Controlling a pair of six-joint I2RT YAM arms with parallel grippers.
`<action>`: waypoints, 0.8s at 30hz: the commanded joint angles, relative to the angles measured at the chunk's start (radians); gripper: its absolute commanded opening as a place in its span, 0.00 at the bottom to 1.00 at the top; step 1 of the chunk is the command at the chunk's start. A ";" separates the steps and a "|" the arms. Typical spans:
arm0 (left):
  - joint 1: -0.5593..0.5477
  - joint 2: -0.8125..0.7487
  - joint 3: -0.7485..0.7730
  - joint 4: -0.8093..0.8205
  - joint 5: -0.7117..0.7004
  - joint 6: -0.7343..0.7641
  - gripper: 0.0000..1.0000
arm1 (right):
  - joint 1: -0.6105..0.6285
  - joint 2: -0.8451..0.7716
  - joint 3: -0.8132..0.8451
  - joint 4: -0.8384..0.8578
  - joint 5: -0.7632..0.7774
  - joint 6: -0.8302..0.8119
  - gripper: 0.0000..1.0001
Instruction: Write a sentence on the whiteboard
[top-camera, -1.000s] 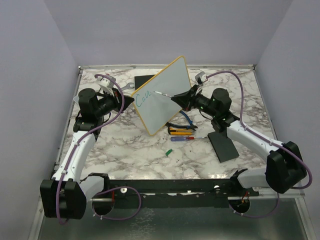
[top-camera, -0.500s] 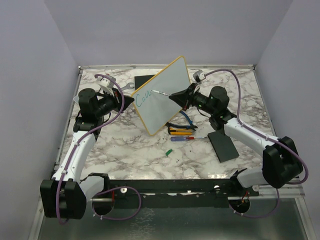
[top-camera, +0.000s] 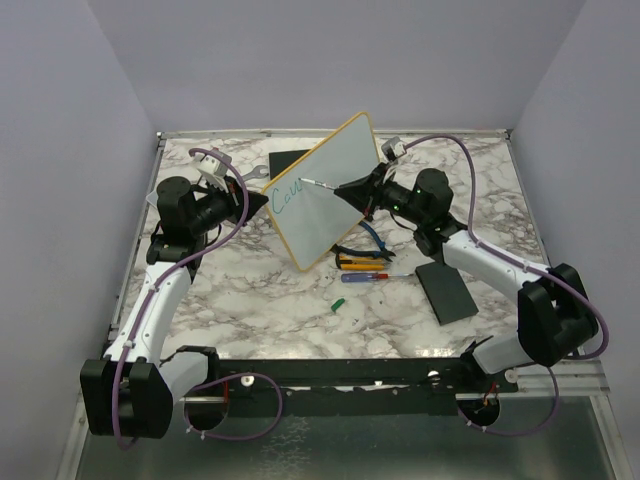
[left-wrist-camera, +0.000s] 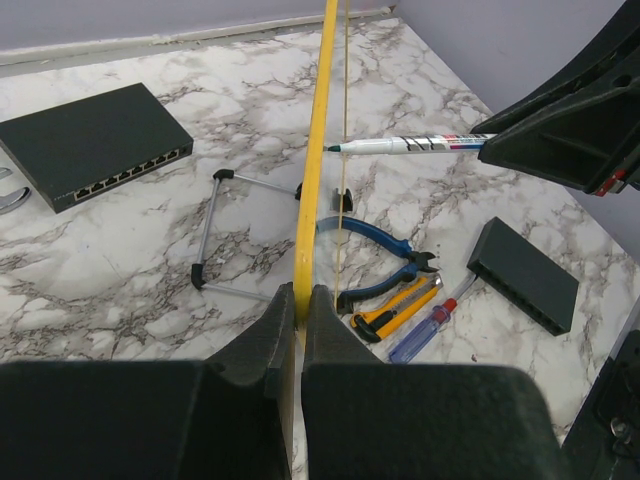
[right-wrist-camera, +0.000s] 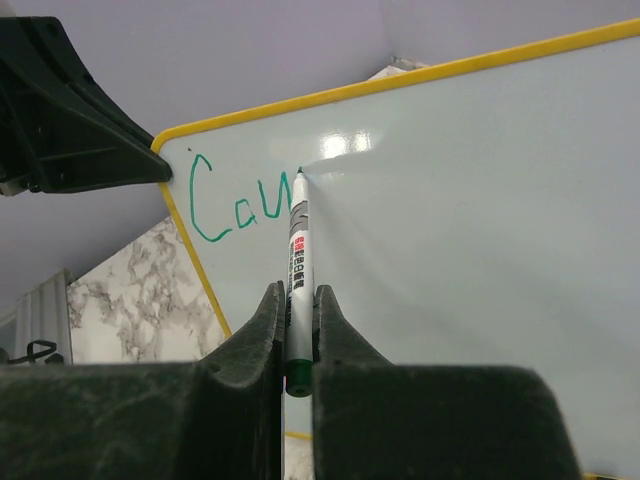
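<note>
Only 3 teal letters of the sentence (right-wrist-camera: 232, 200) show, roughly "Cau", near the whiteboard (top-camera: 330, 190)'s left rim. The right wrist view cuts off the board's right side and bottom. The left wrist view catches it edge-on, so you see just the yellow rim and the face is hidden. The board stands tilted, long axis climbing away from the arm bases, face toward the right arm. The left gripper (left-wrist-camera: 298, 305) is clamped tight on the board's left rim beside the letters. The right gripper (right-wrist-camera: 296, 300) is closed on a marker (right-wrist-camera: 297, 240) that points at the board. Its tip is just right of the letters, contact hard to confirm.
</note>
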 joint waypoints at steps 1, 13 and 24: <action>0.003 -0.011 -0.007 0.023 0.015 0.026 0.00 | 0.002 0.015 0.035 0.023 0.004 0.006 0.01; 0.004 -0.017 -0.007 0.023 0.015 0.027 0.00 | 0.002 -0.007 0.009 -0.003 0.097 -0.001 0.01; 0.003 -0.023 -0.008 0.025 0.016 0.026 0.00 | 0.002 -0.023 -0.023 -0.032 0.106 -0.006 0.01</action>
